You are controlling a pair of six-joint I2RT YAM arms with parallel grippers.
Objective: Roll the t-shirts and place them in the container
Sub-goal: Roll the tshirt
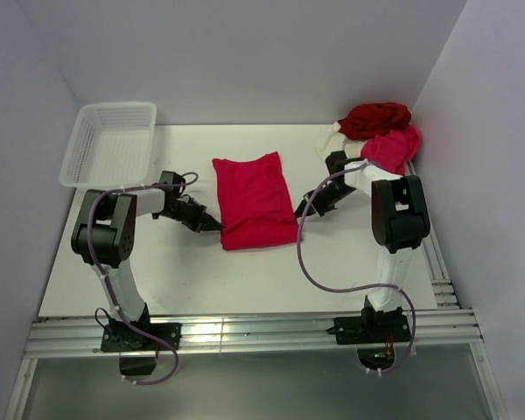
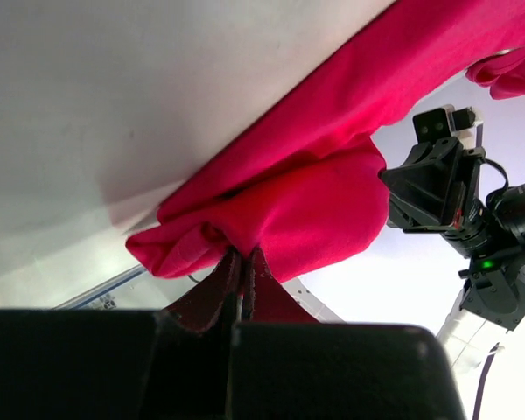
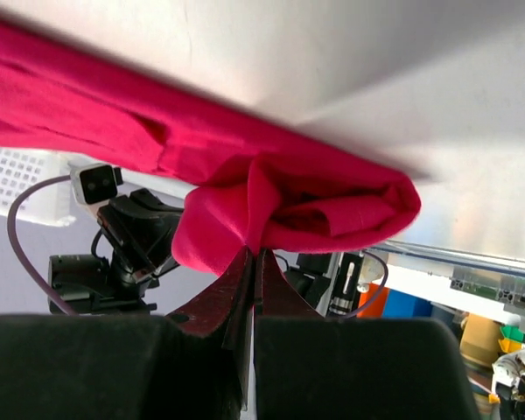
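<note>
A bright crimson t-shirt [image 1: 254, 199], folded into a rough rectangle, lies in the middle of the table. My left gripper [image 1: 217, 226] is shut on its near left edge; the left wrist view shows the fabric [image 2: 315, 201] bunched and lifted at the fingertips [image 2: 255, 262]. My right gripper [image 1: 301, 211] is shut on the near right edge; the right wrist view shows a rolled fold of the shirt [image 3: 289, 206] pinched at its fingertips [image 3: 264, 259]. A pile of other t-shirts sits at the back right: dark red [image 1: 374, 118], pink-red [image 1: 392, 149], whitish [image 1: 330, 140].
A white plastic mesh basket [image 1: 110, 143] stands at the back left. Walls close in the table on three sides. A metal rail [image 1: 245, 334] runs along the near edge, where both arm bases are bolted.
</note>
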